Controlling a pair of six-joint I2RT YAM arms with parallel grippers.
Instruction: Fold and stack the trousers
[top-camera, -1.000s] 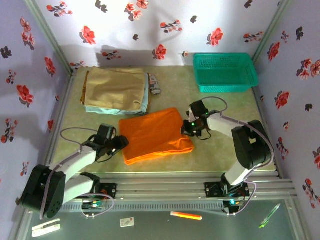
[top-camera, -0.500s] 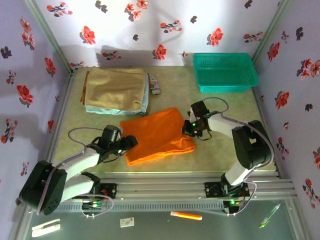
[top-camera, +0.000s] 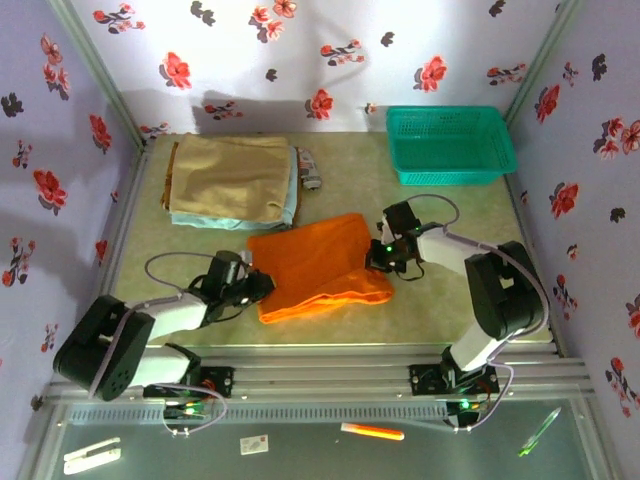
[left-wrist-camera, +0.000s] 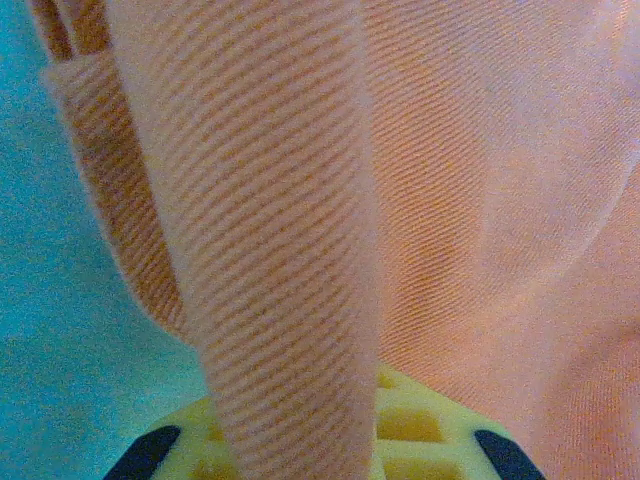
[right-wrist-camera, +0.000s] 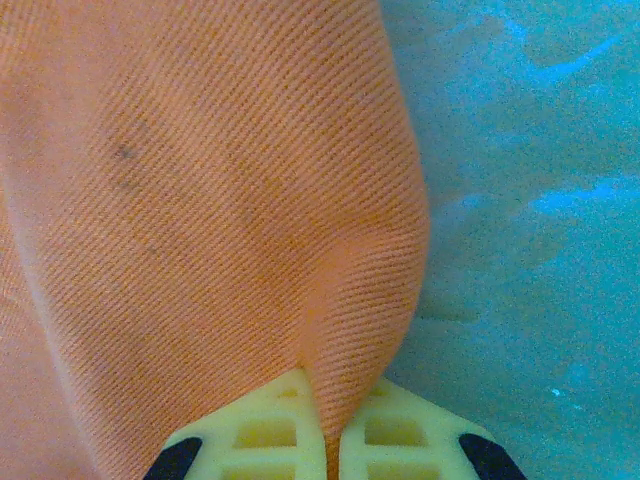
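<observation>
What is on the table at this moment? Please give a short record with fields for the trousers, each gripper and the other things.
trousers: orange, folded into a rough rectangle, lying near the middle of the table
left gripper: shut on the trousers' left edge
right gripper: shut on the trousers' right edge
tan folded garment: far left, on top of the light blue garment, apart from the trousers
green basket: far right corner

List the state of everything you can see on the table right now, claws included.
trousers: folded, held at both ends
left claw: shut on the trousers
right claw: shut on the trousers
green basket: empty
tan garment: folded, atop the light blue garment
</observation>
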